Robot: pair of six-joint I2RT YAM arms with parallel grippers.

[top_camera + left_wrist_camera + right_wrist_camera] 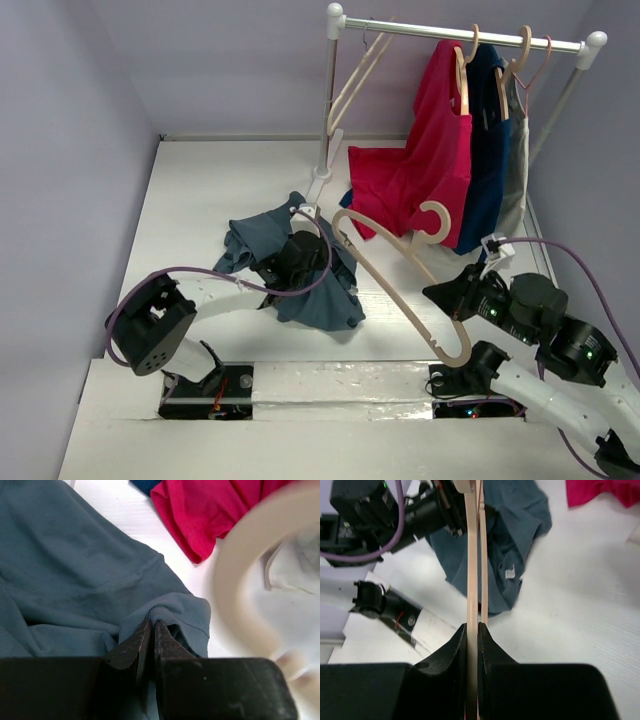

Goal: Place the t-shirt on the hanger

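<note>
The slate-blue t-shirt (300, 270) lies crumpled on the white table left of centre. My left gripper (290, 255) is shut on a ribbed edge of it (162, 615). In the right wrist view the shirt (515, 545) shows a small white tag (509, 573). My right gripper (440, 292) is shut on the tan hanger (400, 285) and holds it above the table. The hanger's upper shoulder end lies over the shirt's right edge and its hook (436, 222) points toward the rack. The hanger runs edge-on between my right fingers (472, 580). A blurred curve of it (245, 560) shows in the left wrist view.
A white clothes rack (460, 35) stands at the back with a bright red shirt (430, 160), a navy shirt (490, 140) and a grey garment on hangers. A cream hanger (355, 75) with a thin wire hook hangs at its left end. The red hem (210, 515) lies near my left gripper.
</note>
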